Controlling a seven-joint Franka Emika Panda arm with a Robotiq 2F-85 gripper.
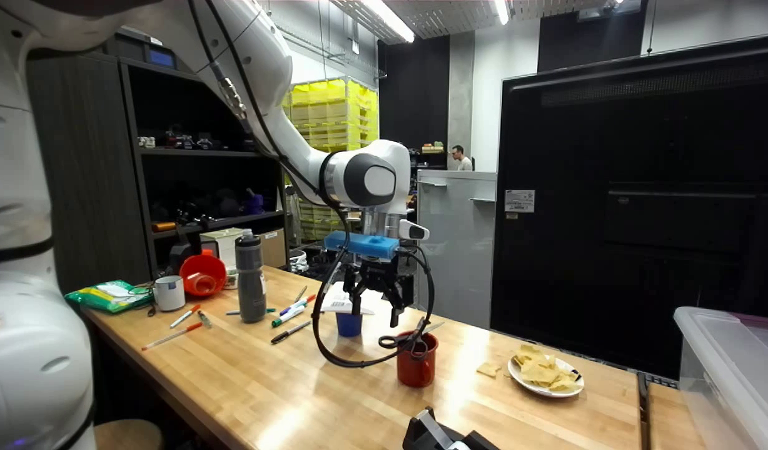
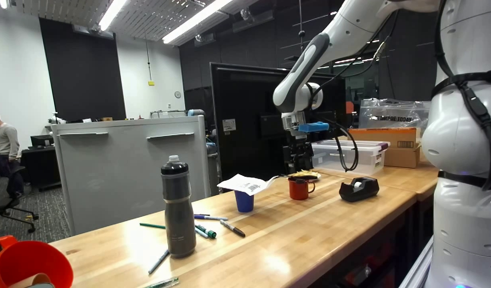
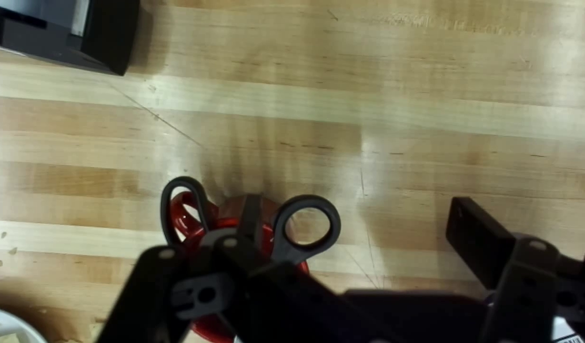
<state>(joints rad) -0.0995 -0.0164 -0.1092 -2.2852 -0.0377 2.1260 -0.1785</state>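
My gripper point(image 1: 376, 312) hangs fingers-down over the table with its jaws wide apart and nothing between them. Dark scissors point(image 3: 288, 250) stand handles-up in a red mug point(image 1: 415, 372). In the wrist view the left finger point(image 3: 250, 214) overlaps the scissors and mug; whether it touches them I cannot tell. The right finger point(image 3: 480, 243) is over bare wood. Beside the mug stands a blue cup point(image 1: 349, 326) with a white paper point(image 2: 243, 184) across its top; part of the paper is behind the gripper in an exterior view.
A black tape dispenser point(image 2: 359, 190) sits near the mug. Chips lie on a white plate point(image 1: 550, 392) at one side. Toward the opposite end stand a grey bottle point(image 1: 251, 281), several pens, a white mug point(image 1: 170, 295) and an orange-red container point(image 1: 202, 270). A clear bin point(image 2: 345, 156) is farther off.
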